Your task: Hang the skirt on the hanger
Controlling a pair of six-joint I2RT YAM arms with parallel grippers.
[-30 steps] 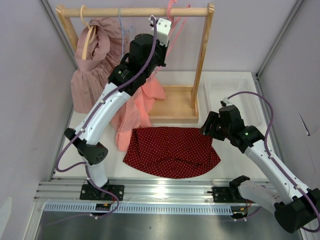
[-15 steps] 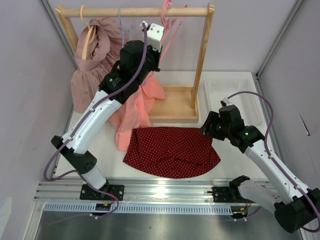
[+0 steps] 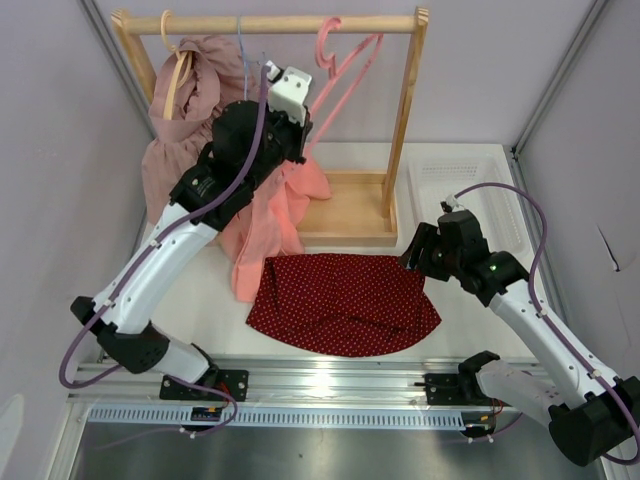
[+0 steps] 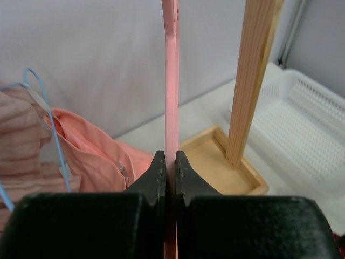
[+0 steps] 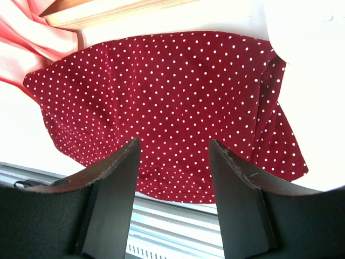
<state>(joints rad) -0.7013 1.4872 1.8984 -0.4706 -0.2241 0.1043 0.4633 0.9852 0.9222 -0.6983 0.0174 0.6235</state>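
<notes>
the left tool is clamped on the thin edge of the pink hanger, and the two jaws are pressed on the plastic with no gap to be seen. this low grip on the frame is judged to be chosen so that the hook at the top is free to be lifted off the wooden rail. in the top view the hanger is seen tilted, its lower part leaning to the left toward the arm, while the hook is at the rail; whether it hangs on the rail or is lifted clear cannot be told. the skirt is spread flat on the worktop, in front of the rack base and just beside the hanging salmon garment, well apart from the hanger. the right tool is held above the right part of the skirt with its jaws apart and nothing between them, probably so that the cloth can be taken once the hanger is brought down. the step in hand is judged to be the removal of the hanger; the skirt is not yet touched, so most of the task is left.
</notes>
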